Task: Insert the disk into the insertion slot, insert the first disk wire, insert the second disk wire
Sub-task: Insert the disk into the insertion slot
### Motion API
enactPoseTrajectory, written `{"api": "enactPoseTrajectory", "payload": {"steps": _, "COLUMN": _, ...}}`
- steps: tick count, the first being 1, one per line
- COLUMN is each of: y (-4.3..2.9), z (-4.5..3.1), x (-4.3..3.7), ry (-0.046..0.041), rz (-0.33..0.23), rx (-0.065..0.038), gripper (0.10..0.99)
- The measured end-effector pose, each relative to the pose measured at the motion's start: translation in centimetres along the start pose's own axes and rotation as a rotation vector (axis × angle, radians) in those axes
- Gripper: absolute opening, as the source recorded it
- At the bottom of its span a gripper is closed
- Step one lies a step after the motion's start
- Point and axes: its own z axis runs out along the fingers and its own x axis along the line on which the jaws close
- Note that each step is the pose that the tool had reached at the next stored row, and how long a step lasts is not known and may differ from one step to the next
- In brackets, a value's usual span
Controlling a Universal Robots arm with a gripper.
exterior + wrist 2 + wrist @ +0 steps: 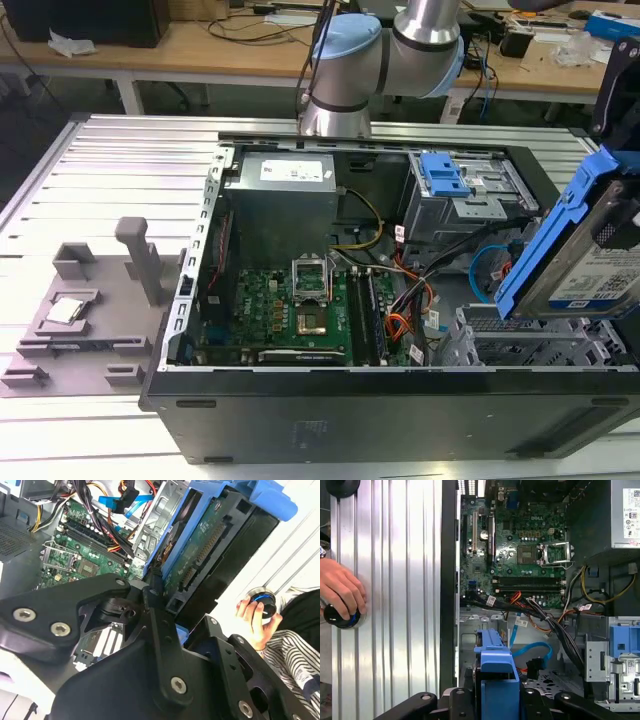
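My gripper point(618, 215) is shut on the disk point(585, 265), a silver drive with a white-and-blue label in a bright blue carrier. The disk hangs steeply tilted above the case's corner at the exterior view's right. Just below it lies the insertion slot point(530, 340), a low silver perforated cage. In the second wrist view the disk's green underside point(200, 555) sits between my black fingers point(155, 615). The first wrist view has the blue carrier point(495, 677) between the finger links, over the slot point(470, 635). The second disk wire point(485, 265) point(536, 651) loops light blue beside the slot.
The open computer case holds a motherboard point(290, 310), a power supply point(285, 195), an upper grey cage with a blue latch point(450, 185) and an orange flat cable point(400, 325). A grey fixture point(80, 300) stands on the table. A person's hand point(340, 592) rests on a knob outside the case.
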Motion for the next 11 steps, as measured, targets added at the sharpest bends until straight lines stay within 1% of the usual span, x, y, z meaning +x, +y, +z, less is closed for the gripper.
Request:
{"api": "enactPoseTrajectory", "payload": {"steps": 6, "y": -0.02, "z": 0.47, "x": 0.0, "ry": 0.0, "rz": 0.0, "rx": 0.0, "gripper": 0.365}}
{"api": "enactPoseTrajectory", "payload": {"steps": 9, "y": -0.04, "z": 1.01, "x": 0.0, "ry": 0.0, "rz": 0.0, "rx": 0.0, "gripper": 0.365}}
{"api": "enactPoseTrajectory", "payload": {"steps": 11, "y": -0.03, "z": 1.13, "x": 0.0, "ry": 0.0, "rz": 0.0, "rx": 0.0, "gripper": 0.365}}
